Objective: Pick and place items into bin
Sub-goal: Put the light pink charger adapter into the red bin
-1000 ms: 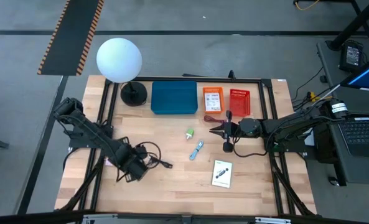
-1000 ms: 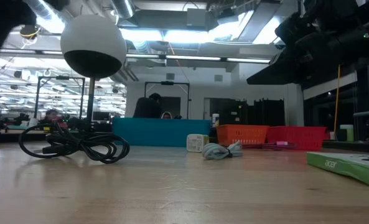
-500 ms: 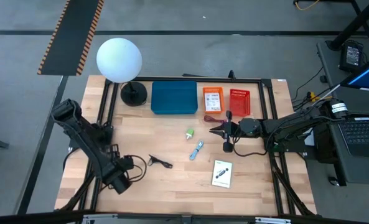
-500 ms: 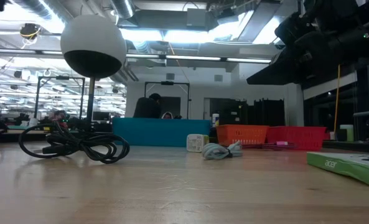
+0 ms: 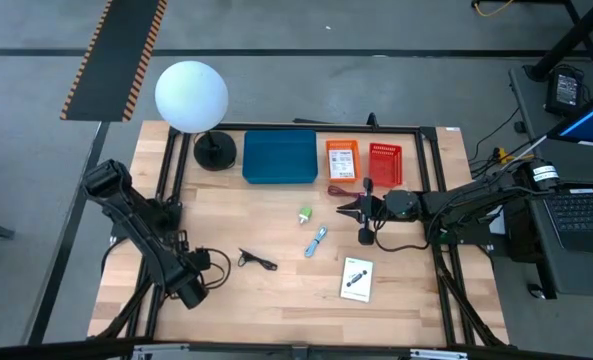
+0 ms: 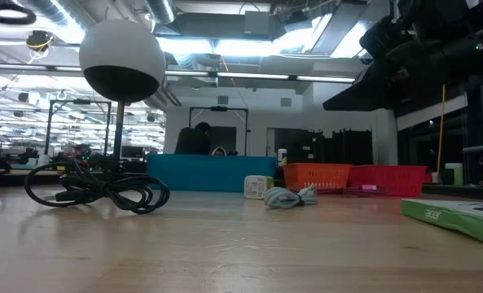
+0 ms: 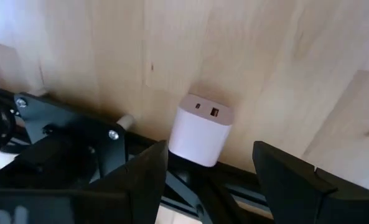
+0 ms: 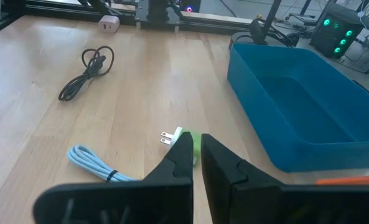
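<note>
The wooden table [image 5: 276,300] is carrying everything, with the blue bin [image 5: 280,158] lying empty at its far edge, just beside the white globe lamp [image 5: 192,97] at the far-left corner. 2 orange-red baskets [image 5: 364,163] are sitting right of the bin.

The left gripper [image 7: 209,165] is hanging over the table's left edge near the front, fingers spread wide and holding nothing, with the pale pink charger block [image 7: 200,130] lying between them on the wood. The right gripper [image 5: 344,209] is hovering right of centre, fingers pressed together and empty.

The white-and-green box [image 5: 357,279] is lying near the front edge. The black cable piece [image 5: 257,260], blue-white cable [image 5: 317,240] and green plug [image 5: 305,214] are lying mid-table, apart.
</note>
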{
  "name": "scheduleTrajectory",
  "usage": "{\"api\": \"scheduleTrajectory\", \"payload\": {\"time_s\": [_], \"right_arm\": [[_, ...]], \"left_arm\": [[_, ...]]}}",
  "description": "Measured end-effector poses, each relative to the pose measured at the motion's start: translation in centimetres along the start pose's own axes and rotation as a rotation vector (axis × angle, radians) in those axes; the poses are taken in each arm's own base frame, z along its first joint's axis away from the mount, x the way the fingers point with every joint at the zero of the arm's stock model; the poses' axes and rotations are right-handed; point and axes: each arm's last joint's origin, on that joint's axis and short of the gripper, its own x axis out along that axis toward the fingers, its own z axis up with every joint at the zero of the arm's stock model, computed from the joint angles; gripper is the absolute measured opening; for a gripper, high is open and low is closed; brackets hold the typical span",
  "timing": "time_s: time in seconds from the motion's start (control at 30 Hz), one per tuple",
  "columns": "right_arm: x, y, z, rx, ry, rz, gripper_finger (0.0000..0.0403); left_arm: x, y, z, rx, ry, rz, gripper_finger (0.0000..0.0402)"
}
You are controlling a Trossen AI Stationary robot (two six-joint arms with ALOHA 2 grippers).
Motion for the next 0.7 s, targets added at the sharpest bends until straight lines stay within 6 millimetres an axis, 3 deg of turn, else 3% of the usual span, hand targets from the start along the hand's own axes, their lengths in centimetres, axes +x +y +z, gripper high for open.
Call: {"api": "scheduleTrajectory", "payload": {"time_s": [0.7], "right_arm": [[0.0, 0.0, 0.0, 0.01, 0.0, 0.0, 0.0014]], "left_arm": [[4.0, 0.4, -0.3, -0.021, 0.055, -0.028, 0.023]]}}
